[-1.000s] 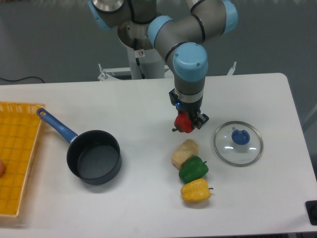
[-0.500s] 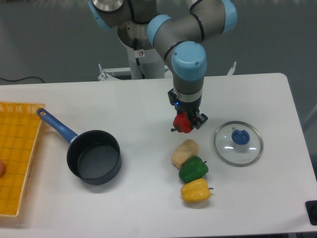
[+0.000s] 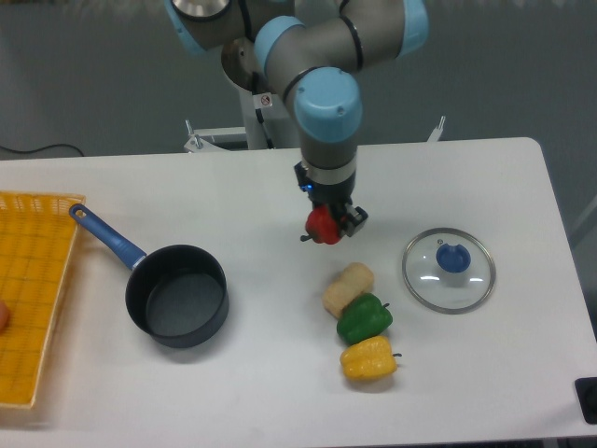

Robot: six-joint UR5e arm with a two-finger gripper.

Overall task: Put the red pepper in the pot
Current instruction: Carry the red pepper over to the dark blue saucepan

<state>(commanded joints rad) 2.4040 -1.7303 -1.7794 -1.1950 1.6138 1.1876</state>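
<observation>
Above the table [image 3: 233,201], at roughly the centre of the view, the gripper [image 3: 326,224] was found pinching the red pepper [image 3: 323,224] between its two fingers, with the pepper carried clear of the surface. The grasp appeared to be a top-down one: the wrist hung vertically and the fingers closed on the pepper's sides, a hold that would suit lowering it straight into an open vessel.

The pot [image 3: 177,295] stood well apart at about eight o'clock from the pepper, mouth upward and nothing visible inside, its blue handle running off toward ten o'clock. That orientation left the rim unobstructed from the pepper's side. Judged from the layout, the transfer was mid-course, with the crossing to the pot and the release not yet done.

A dark projection showed at the pepper's lower left, probably the stem; if so, the long axis lay roughly level, pointing toward eight o'clock, though the fingers hid too much to be sure.

Below the gripper, at about five o'clock, lay a beige item [image 3: 347,287], the green pepper [image 3: 364,318] and the yellow pepper [image 3: 368,358], touching in a row. The glass lid [image 3: 449,270] rested flat at four o'clock.
</observation>
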